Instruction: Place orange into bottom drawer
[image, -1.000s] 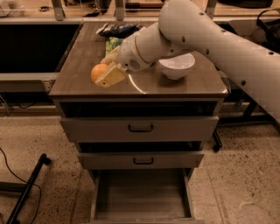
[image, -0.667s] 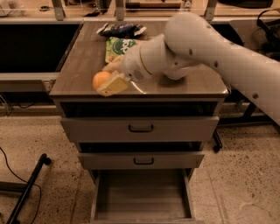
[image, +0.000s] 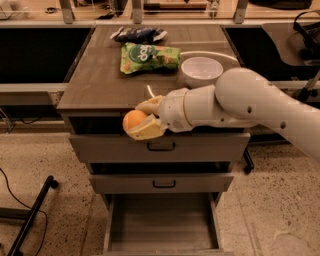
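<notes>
My gripper (image: 140, 119) is shut on the orange (image: 133, 120), a small round orange fruit held between its two cream fingers. It hangs in the air in front of the cabinet's front edge, level with the top drawer's opening. The bottom drawer (image: 116, 226) is pulled out below, a deep grey tray with a bare flat floor. The orange is well above it and over its left part.
The cabinet top (image: 95, 80) carries a green snack bag (image: 149, 56), a dark snack bag (image: 138, 34) and a white bowl (image: 201, 70). Two upper drawers with black handles (image: 161, 146) are slightly open. A black stand leg (image: 30, 220) lies on the floor at left.
The arm has swung the orange off the cabinet top, forward and down past the front edge. The bowl and green bag, hidden by the arm before, show now.
</notes>
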